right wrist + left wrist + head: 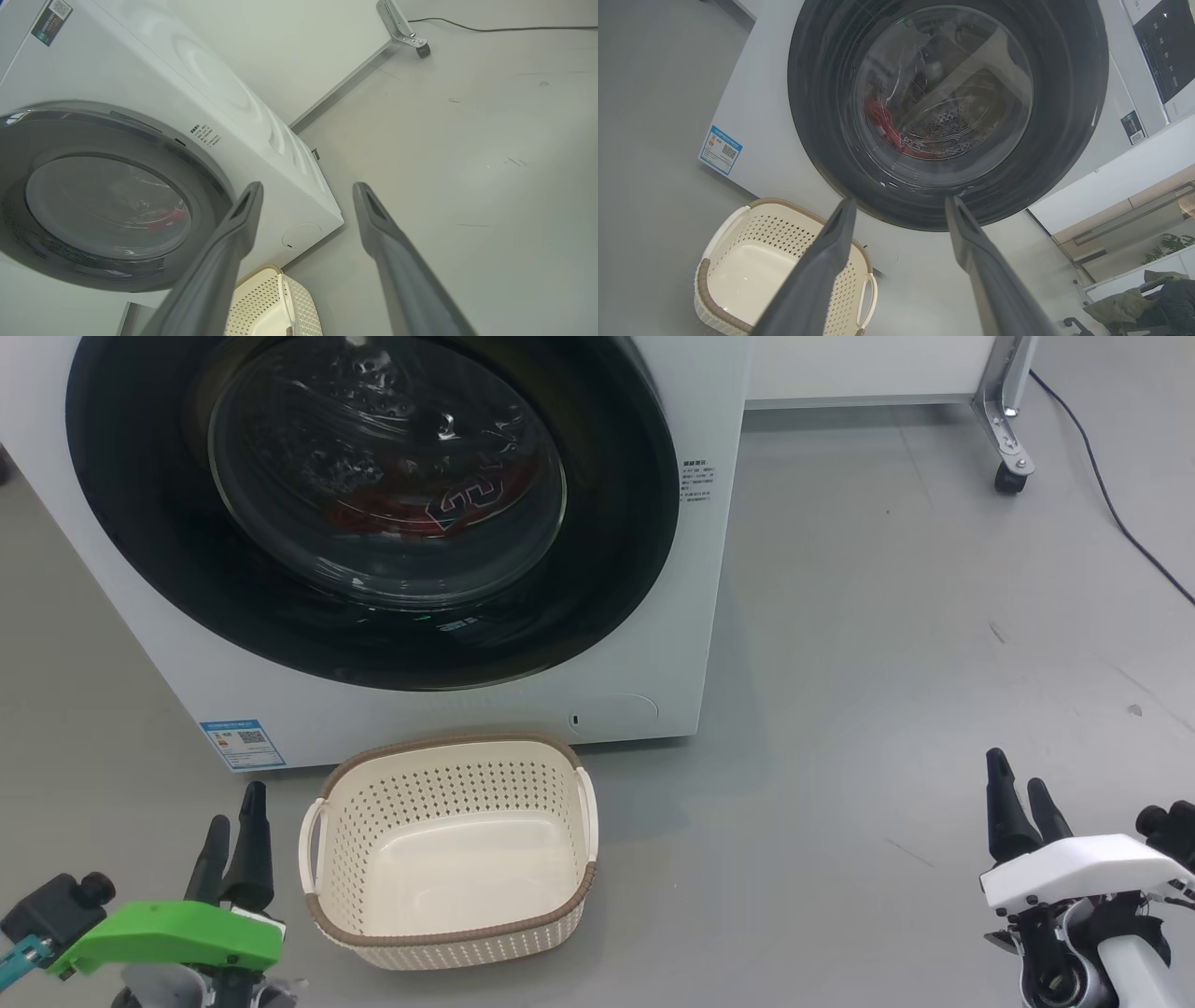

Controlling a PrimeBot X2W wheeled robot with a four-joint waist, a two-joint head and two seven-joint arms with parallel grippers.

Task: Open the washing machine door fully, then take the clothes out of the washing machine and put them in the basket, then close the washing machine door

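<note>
Washing machine point(448, 714): white, upper left of head view. Washing machine door point(616, 523): glossy black, shut. Basket point(467, 952): cream, lower centre, on floor point(840, 709) just before the machine. Clothes point(392, 509): red, behind door glass. Left tool point(237, 803) lower left, right tool point(1017, 768) lower right: fingers pointing up-frame, spread apart, gripping nothing.

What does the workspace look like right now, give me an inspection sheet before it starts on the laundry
Surface: grey floor, a few scuffs.
Job's things: washing machine door shut; red clothes behind its glass; basket empty, on the floor before the washing machine.
Clutter: heap of olive and dark fabric in the background.
Grippers: left gripper and right gripper open, empty, touching nothing.
Cables: dark cable across the floor, right of the machine.
Surroundings: wheeled metal leg; blue sticker low on the machine.
</note>
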